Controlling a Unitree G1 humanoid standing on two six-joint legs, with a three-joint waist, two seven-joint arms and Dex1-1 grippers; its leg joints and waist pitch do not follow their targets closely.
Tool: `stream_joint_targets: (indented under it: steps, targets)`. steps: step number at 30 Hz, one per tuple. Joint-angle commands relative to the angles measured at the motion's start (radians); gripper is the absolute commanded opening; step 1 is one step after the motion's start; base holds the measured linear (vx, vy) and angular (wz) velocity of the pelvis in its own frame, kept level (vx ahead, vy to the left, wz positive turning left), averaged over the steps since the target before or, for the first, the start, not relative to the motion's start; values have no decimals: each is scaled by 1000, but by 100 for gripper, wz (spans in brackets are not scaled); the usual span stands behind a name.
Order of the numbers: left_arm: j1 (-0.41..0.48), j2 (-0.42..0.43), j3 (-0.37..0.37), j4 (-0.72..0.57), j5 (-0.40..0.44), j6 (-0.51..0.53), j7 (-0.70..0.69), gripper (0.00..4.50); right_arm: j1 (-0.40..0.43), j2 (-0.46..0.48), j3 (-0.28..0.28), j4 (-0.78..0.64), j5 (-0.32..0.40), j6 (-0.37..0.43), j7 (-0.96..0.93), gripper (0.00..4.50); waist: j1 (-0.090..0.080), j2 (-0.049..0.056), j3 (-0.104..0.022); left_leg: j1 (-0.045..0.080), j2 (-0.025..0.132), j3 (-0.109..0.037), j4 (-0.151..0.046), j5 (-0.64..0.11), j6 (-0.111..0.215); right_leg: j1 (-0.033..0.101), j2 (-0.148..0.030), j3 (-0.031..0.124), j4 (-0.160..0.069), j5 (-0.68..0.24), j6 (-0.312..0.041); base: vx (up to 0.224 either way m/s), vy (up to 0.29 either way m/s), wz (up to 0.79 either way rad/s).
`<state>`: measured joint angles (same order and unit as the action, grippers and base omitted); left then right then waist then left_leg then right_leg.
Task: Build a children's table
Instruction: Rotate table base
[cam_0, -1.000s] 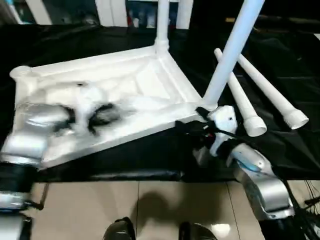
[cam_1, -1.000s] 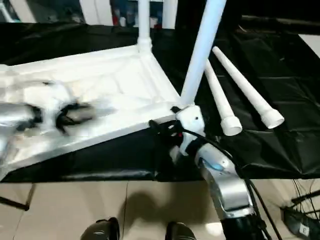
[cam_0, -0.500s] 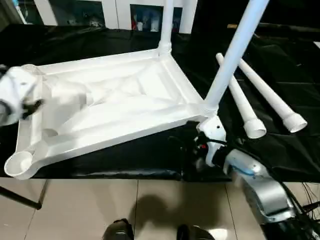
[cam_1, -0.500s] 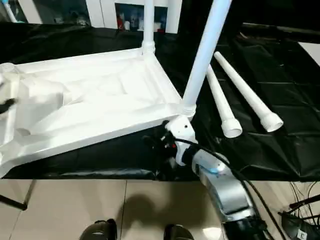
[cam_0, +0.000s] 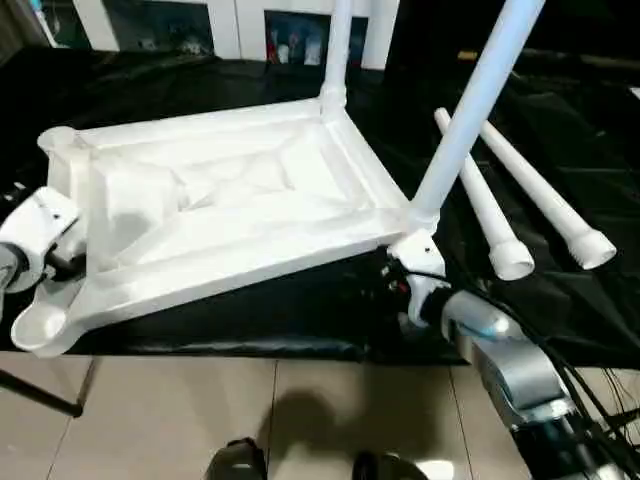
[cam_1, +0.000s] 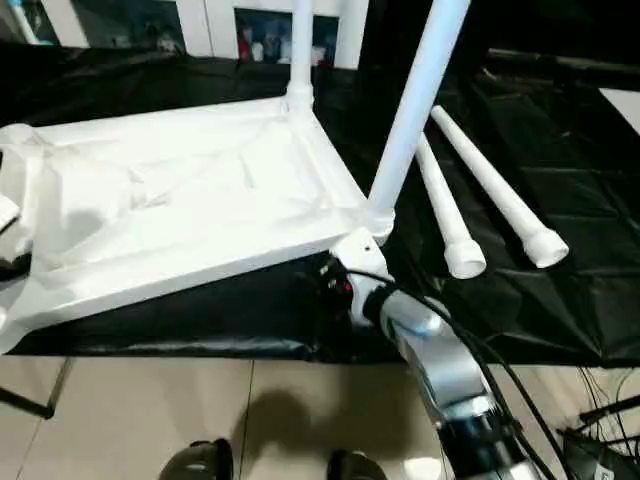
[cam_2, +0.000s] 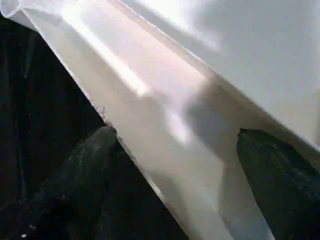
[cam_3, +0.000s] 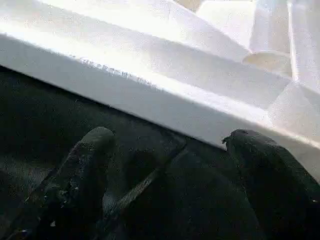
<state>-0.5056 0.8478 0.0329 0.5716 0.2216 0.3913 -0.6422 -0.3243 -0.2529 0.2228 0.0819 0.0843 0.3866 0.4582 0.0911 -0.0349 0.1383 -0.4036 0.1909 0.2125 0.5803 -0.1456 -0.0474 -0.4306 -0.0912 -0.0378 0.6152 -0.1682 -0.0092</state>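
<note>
Since a second ago the left gripper has pulled off the middle of the upturned table top to its left edge, where its fingers stand wide apart, holding nothing, with the rim running between them. The right gripper is still at the near right corner, open and empty, just beside the rim. Two legs stand in their sockets; two loose legs lie on the black sheet to the right.
</note>
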Motion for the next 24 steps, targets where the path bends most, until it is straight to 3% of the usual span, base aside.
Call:
stream_joint_targets:
  steps: [1, 4, 6, 11, 15, 18, 22, 23, 24]
  targets:
    - [-7, -29, -30, 24, 6, -19, -25, 447, -11, -1, 2, 35, -12, -3, -9, 392, -5, 34, -85, 49, 32, -27, -74, -310, -44, 30, -40, 39, -65, -175, -182, 0, 0, 0]
    - [-45, -62, -37, 45, -4, -35, -12, 447, -72, 17, 14, 172, -48, -36, -42, 392, -6, 35, -85, 53, 31, -29, -75, -340, -62, 29, -42, 38, -68, -204, -191, 0, 0, 0]
    - [-61, -77, -43, 42, -10, -35, -9, 447, -100, 32, 8, 225, -53, -48, -54, 392, -4, 36, -85, 63, 33, -26, -74, -370, -71, 21, -44, 41, -73, -228, -193, 0, 0, 0]
    - [-92, -129, -70, -12, -30, -9, -16, 447, -201, 71, -10, 389, -69, -118, -90, 392, -5, 42, -89, 57, 36, -35, -78, -396, -91, 31, -51, 37, -72, -263, -186, 0, 0, 0]
    - [-99, -167, -105, -81, -27, 16, -49, 447, -297, 101, -34, 526, -69, -175, -119, 392, -4, 42, -91, 53, 37, -34, -75, -367, -87, 34, -50, 37, -68, -232, -194, 0, 0, 0]
    - [-93, -170, -126, -134, -33, 30, -104, 447, -367, 124, -49, 616, -61, -221, -121, 392, -8, 39, -97, 41, 35, -38, -75, -329, -84, 47, -52, 33, -58, -198, -202, 0, 0, 0]
    - [-45, -145, -171, -253, -65, 82, -218, 447, -433, 156, -61, 707, -56, -265, -116, 392, -14, 33, -102, 37, 35, -32, -67, -255, -56, 51, -53, 34, -49, -125, -223, 0, 0, 0]
    - [-30, -136, -184, -283, -78, 79, -254, 447, -438, 162, -58, 715, -56, -272, -109, 392, -18, 33, -103, 31, 34, -33, -66, -223, -47, 56, -50, 32, -43, -97, -231, 0, 0, 0]
    - [-14, -125, -197, -316, -90, 95, -285, 447, -445, 168, -55, 729, -57, -283, -102, 392, -21, 32, -103, 34, 32, -29, -64, -203, -38, 53, -44, 32, -43, -67, -235, 0, 0, 0]
